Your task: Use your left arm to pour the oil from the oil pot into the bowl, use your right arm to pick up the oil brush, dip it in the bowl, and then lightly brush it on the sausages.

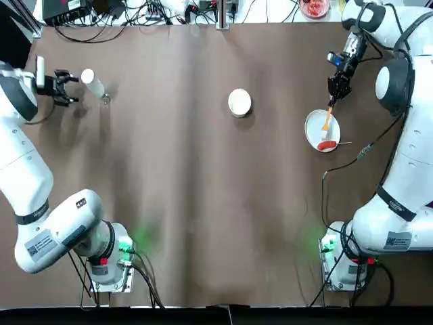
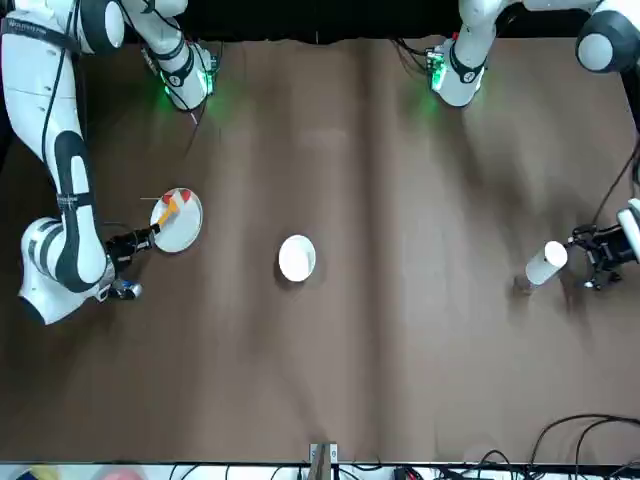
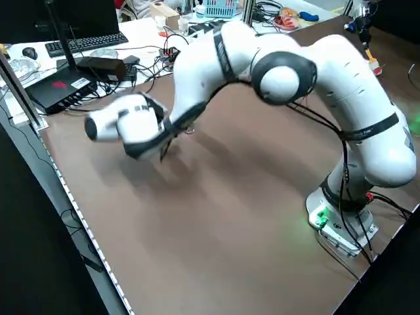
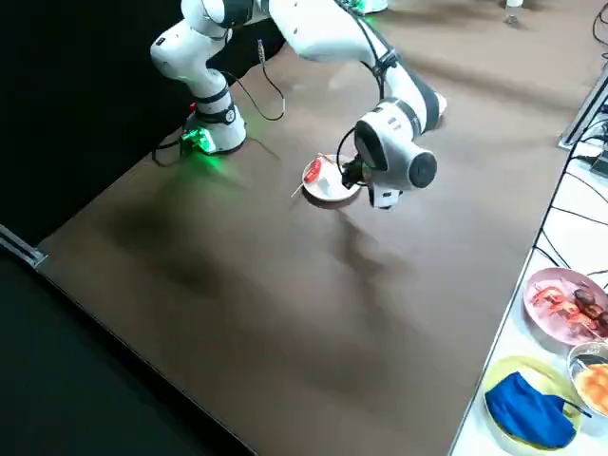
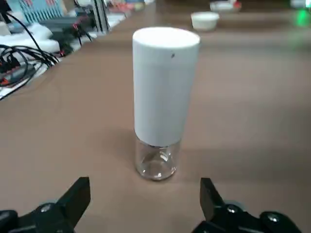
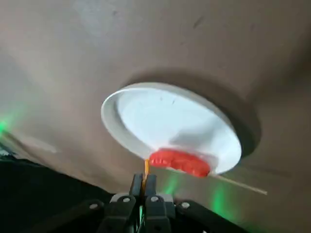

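The oil pot stands upright near the table's far left corner, white with a clear base. My left gripper is level with it and open; its fingers stand either side of the pot, a short way back. The cream bowl sits mid-table. My right gripper is shut on the oil brush, whose orange handle slants down over the white plate. The red sausage lies at the plate's near rim, its skewer stick poking past it.
Cables and boxes line the table's far edge. A side table by the right side view holds plates of food and a blue cloth. Brown tabletop stretches between the bowl and the arms' bases.
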Robot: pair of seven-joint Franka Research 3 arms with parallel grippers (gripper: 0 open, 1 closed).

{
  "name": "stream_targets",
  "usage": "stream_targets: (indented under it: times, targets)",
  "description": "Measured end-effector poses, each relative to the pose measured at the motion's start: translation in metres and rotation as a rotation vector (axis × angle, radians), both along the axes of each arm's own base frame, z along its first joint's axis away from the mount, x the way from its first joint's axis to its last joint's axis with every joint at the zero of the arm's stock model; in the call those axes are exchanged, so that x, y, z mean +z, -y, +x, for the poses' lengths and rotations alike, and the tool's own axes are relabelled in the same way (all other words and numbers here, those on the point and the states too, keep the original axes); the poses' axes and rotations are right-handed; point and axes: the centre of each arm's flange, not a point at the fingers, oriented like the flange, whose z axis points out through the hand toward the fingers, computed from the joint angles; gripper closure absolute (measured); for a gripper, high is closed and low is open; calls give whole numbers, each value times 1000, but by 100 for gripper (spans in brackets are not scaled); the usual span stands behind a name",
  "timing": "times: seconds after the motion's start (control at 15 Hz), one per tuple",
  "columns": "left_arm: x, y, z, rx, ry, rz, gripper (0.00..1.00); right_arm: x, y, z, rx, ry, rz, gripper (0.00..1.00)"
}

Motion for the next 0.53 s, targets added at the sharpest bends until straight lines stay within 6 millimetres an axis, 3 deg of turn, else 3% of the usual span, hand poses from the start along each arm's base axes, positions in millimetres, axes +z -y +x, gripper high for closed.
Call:
stream_targets:
  times: [0.2, 0.33, 0.53]
  targets:
    - [69, 27, 25, -29, -130, 168, 0, -21, -3, -9, -6, -4, -9, 96]
    - [101, 67, 47, -30, -234, 241, 0, -24, 0, -10, 7, -2, -27, 96]
    - [129, 141, 83, 11, -335, 322, 0, -24, 11, -11, 43, 0, -79, 96]
